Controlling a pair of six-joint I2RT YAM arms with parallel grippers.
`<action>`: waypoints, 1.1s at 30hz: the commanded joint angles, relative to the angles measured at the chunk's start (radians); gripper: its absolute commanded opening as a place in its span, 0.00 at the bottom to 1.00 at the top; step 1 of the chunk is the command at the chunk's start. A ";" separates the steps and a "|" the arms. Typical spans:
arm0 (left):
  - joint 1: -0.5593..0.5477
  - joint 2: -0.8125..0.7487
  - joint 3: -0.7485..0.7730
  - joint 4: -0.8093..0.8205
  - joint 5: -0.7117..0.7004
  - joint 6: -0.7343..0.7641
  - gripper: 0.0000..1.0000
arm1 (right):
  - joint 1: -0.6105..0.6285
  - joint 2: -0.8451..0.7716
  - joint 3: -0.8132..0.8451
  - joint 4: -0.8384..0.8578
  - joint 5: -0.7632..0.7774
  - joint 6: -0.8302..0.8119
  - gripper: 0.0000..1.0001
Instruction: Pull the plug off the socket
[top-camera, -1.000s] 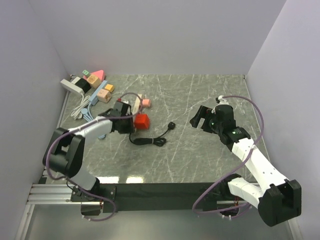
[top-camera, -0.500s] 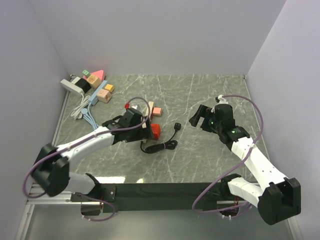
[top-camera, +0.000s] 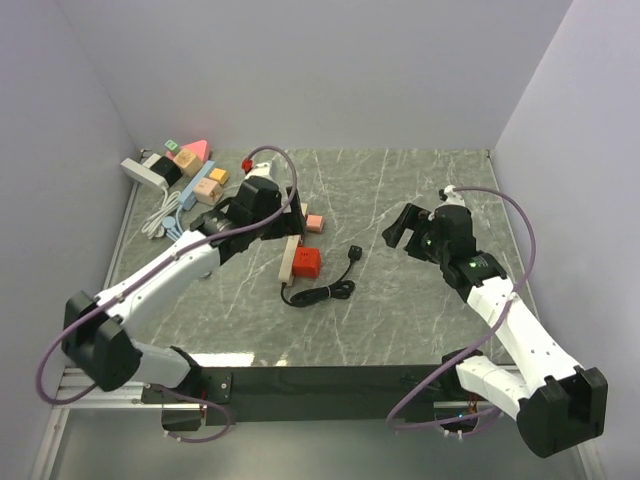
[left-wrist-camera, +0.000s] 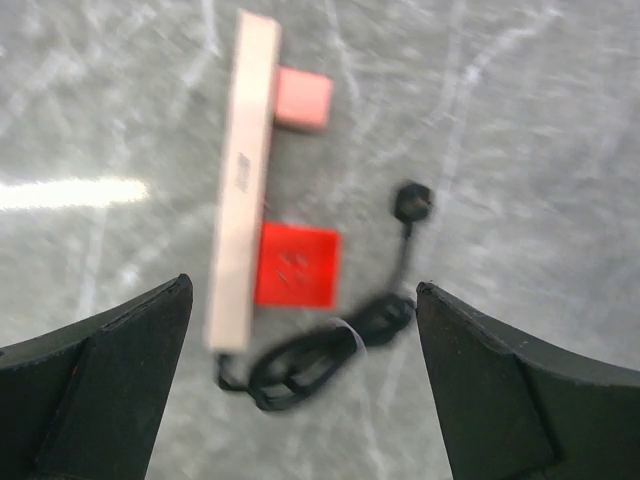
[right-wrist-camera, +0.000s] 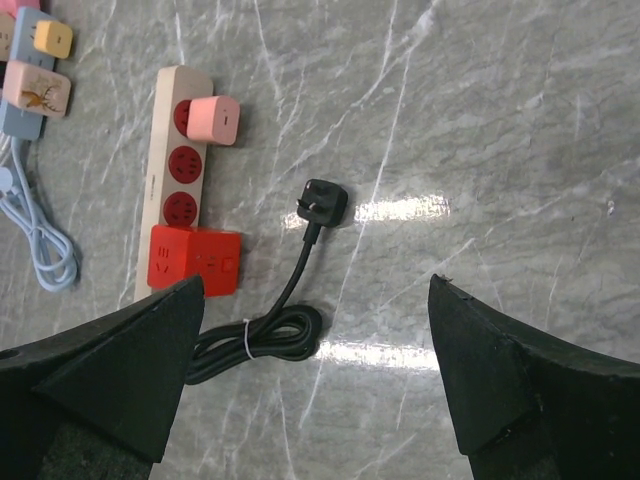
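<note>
A beige power strip (top-camera: 290, 256) with red sockets lies mid-table. A pink plug (top-camera: 314, 222) sits in its far socket (right-wrist-camera: 182, 115), and a red cube adapter (top-camera: 306, 263) sits on its near end. The strip's black cable (top-camera: 322, 292) is coiled beside it and ends in a loose black plug (top-camera: 353, 251). My left gripper (top-camera: 274, 214) hangs open above the strip, touching nothing. The left wrist view, blurred, shows the strip (left-wrist-camera: 240, 180), the pink plug (left-wrist-camera: 303, 98) and the red cube (left-wrist-camera: 295, 265) between its fingers. My right gripper (top-camera: 400, 228) is open, off to the right, with nothing in it.
At the far left corner lie a white power strip (top-camera: 145, 172), a blue strip (top-camera: 190, 200) with coloured adapters (top-camera: 210, 183) and loose white cable (top-camera: 158, 216). Walls close in the table on the left, back and right.
My left gripper dragged the strip and red cube rightward, then opened, let go of the cube and drew up and back. The right arm barely moved.
</note>
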 joint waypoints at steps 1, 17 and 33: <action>0.078 0.085 0.054 0.062 -0.020 0.145 0.99 | -0.004 0.036 0.048 -0.010 -0.009 0.022 0.98; 0.262 0.409 0.289 0.083 0.228 0.246 0.99 | -0.004 0.091 0.088 -0.073 -0.107 -0.010 1.00; 0.230 0.542 0.317 0.036 0.256 0.304 0.99 | -0.004 0.142 0.082 -0.052 -0.107 0.020 1.00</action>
